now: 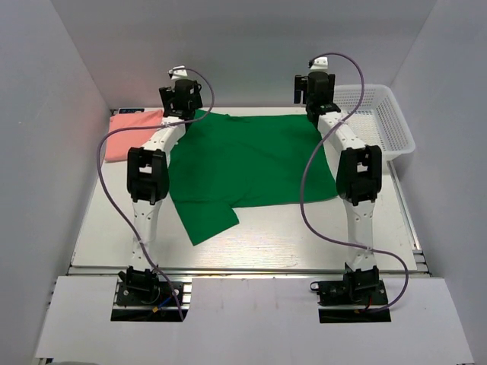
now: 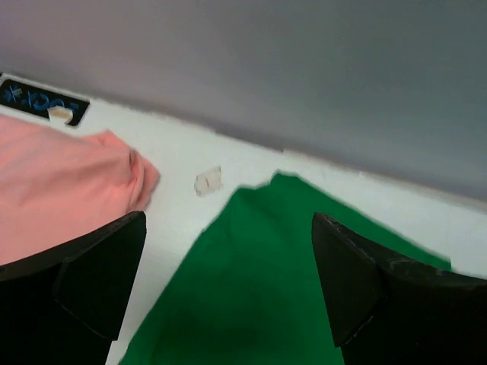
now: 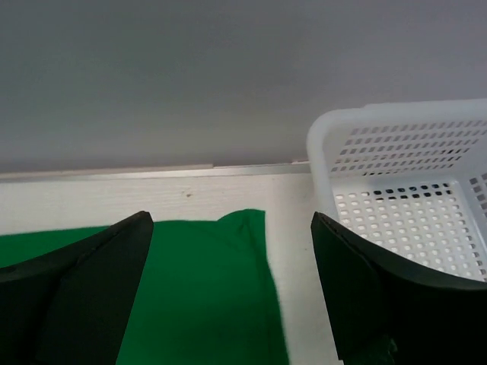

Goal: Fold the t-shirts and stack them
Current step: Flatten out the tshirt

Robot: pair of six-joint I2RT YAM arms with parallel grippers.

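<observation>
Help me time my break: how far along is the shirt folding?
Done: the pink shirt looks folded into a compact block at the far left of the table. In hand: the green shirt lies folded in half; the left gripper and right gripper hang open over its far edge, holding nothing. Left: finish folding the green shirt and stack the two.

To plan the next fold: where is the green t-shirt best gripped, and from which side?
Likely its two far corners, from above. The green t-shirt lies flat, so only edges can be pinched; the left end effector and the right end effector hang open by those corners.
</observation>
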